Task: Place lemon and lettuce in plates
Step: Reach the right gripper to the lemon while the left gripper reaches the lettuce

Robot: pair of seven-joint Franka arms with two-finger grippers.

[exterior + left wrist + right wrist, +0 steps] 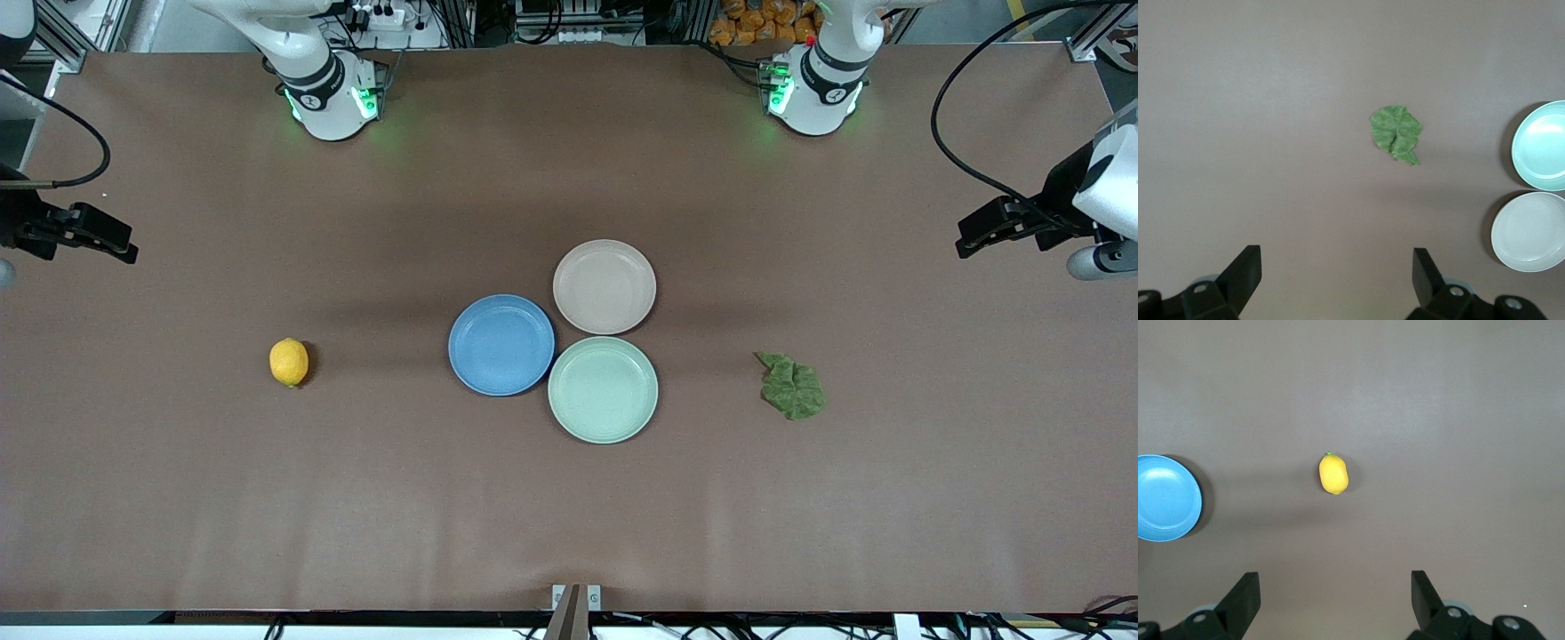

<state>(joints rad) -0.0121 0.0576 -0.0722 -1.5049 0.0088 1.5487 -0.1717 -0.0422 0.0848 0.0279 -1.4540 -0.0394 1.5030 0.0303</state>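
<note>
Lemon (289, 362) long axis toward robots, lettuce (791, 387) flat

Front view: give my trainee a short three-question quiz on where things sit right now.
1. True or false: the lemon lies on the blue plate.
2. Which plate is nearest the lettuce? A blue, B pink-beige, C mint-green.
3. Fill in: both the left gripper and the right gripper are ____.

Key: 1 false, it lies on the table, toward the right arm's end. 2 C. 3 open.
</note>
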